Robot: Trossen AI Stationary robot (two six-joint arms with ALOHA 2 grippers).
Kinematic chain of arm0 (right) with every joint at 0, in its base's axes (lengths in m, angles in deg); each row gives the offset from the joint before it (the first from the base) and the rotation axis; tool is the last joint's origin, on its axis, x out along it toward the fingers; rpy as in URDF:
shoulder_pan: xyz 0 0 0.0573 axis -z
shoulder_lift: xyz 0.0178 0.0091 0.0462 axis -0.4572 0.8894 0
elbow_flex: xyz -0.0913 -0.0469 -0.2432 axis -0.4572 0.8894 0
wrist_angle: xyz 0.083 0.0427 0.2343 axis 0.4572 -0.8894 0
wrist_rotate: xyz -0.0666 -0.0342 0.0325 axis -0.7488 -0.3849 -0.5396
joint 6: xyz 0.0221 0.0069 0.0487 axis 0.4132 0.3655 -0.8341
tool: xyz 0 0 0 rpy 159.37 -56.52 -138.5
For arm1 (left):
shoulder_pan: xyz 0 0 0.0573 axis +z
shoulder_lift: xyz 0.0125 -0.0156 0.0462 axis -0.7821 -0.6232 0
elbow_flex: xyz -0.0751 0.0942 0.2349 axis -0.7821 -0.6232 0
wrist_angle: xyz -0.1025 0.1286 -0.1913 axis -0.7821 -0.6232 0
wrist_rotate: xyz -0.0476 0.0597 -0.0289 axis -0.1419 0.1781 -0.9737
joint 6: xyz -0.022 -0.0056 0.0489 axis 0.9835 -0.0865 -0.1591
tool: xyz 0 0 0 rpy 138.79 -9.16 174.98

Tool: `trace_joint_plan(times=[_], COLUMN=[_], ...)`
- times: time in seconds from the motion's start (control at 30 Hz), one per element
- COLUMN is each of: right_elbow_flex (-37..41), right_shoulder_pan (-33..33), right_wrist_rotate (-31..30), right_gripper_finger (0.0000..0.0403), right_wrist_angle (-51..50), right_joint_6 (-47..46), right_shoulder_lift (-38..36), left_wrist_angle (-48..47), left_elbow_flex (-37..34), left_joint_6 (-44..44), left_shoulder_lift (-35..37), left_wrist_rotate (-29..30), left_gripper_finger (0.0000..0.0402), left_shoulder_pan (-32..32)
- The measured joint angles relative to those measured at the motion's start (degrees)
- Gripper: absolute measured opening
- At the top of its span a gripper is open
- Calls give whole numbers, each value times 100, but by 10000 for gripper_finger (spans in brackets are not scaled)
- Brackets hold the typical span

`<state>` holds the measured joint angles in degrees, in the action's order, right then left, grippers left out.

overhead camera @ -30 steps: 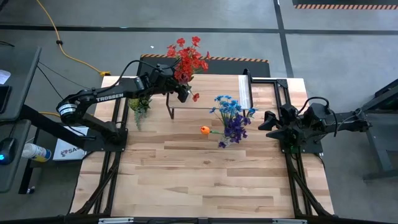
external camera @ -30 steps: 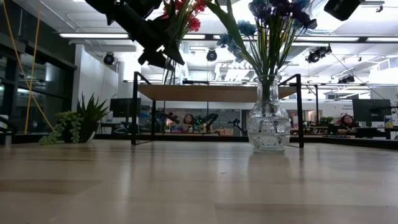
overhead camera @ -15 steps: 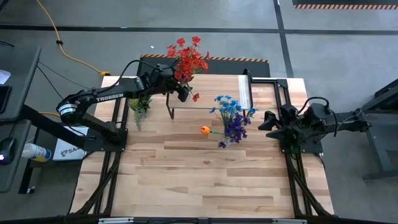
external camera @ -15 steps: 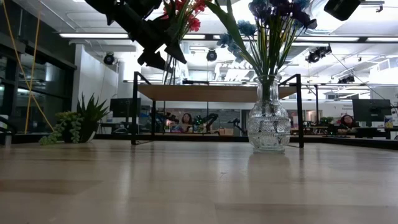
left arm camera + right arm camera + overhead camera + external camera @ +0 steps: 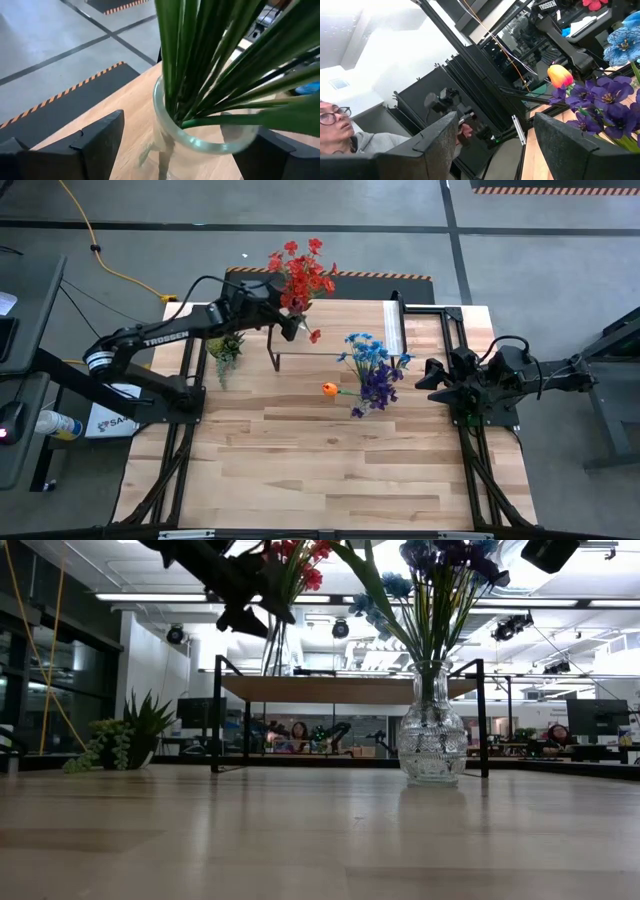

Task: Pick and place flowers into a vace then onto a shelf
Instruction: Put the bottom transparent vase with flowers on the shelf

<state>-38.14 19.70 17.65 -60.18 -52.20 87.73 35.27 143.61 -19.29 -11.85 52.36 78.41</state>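
Left gripper (image 5: 175, 145) is seen drawn back slightly, jaws spread wide around the glass vase (image 5: 200, 135) of red flowers (image 5: 300, 272), nothing gripped (release judged complete). Vase is set on the shelf (image 5: 340, 330) at the desk's far edge. Right gripper (image 5: 425, 375) is parked at the right edge, jaws apart, empty.

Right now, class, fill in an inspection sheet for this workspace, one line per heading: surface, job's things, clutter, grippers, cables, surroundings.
Surface: light-wood table, near half bare.
Job's things: red flowers in a clear vase standing on the shelf; blue, purple and orange flowers in a patterned glass vase on the table.
Clutter: small green spiky plant at the table's left edge.
Grippers: left gripper open either side of the clear vase's neck; right gripper open, holding nothing, waiting at the right edge.
Cables: yellow cable on the floor.
Surroundings: person beyond the table.
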Motion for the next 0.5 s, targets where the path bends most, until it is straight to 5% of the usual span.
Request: trace_joint_plan(times=[0.5], right_elbow_flex=[0], right_shoulder_pan=[-1], right_wrist_rotate=[-2], right_gripper_finger=[252], right_wrist_angle=[-1], right_joint_6=[3], right_shoulder_lift=[0], left_wrist_angle=[-68], left_elbow_flex=[0], left_joint_6=[-8], left_shoulder_lift=[621], left_wrist_rotate=[-116], left_gripper_finger=[367], left_shoulder_pan=[-440])
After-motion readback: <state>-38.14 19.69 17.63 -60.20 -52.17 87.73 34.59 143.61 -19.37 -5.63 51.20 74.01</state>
